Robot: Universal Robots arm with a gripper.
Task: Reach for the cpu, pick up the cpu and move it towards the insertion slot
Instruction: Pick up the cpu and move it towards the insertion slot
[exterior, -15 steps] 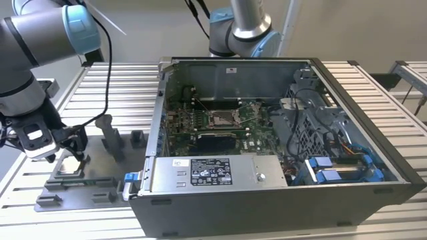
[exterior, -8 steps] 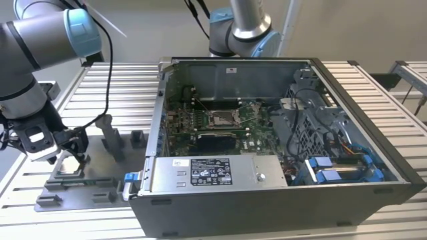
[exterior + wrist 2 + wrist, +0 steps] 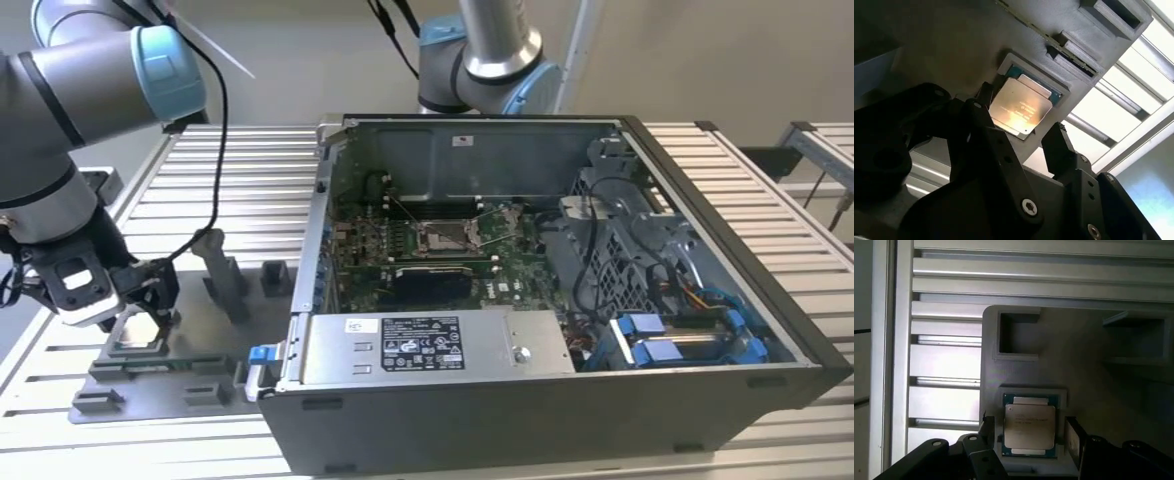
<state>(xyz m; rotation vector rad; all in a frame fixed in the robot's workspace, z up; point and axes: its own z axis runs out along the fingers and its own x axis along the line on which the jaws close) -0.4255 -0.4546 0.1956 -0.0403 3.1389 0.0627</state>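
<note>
In the exterior view the gripper hangs low over the grey fixture, with the insertion slot well apart inside the computer case. In the second wrist view the cpu lies flat in the fixture's recess, straight beneath the gripper. In the first wrist view it sits centred between the spread fingers, ungripped.

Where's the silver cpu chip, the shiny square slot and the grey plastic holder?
Small square silvery cpu chip [image 3: 1030,426], first wrist view, middle of top face.
Shiny silver-framed square insertion slot [image 3: 438,237], exterior view, dark centre.
Grey plastic fixture block [image 3: 1079,370], first wrist view, bare flat face.
</note>
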